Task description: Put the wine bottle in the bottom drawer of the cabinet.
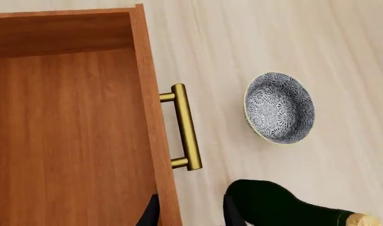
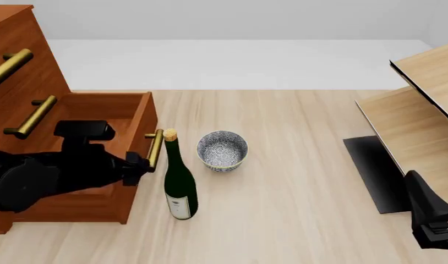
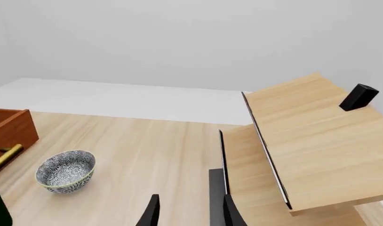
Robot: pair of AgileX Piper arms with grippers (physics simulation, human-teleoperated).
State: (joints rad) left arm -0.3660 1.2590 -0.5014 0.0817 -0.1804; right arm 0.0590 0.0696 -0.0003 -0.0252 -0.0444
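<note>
The wine bottle stands upright on the table, dark green with a tan cork, right in front of the brass handle of the bottom drawer. That drawer is pulled out of the cabinet and its inside is bare wood. My left gripper is open and hovers over the drawer's front wall, one finger on each side of it. The bottle lies just beyond the outer finger. My right gripper is open and holds nothing, far off at the table's right.
A speckled grey bowl sits just right of the bottle. A pale wood shelf unit fills the right side, with a black mat under it and a small black block on top. The right arm rests at the front right corner.
</note>
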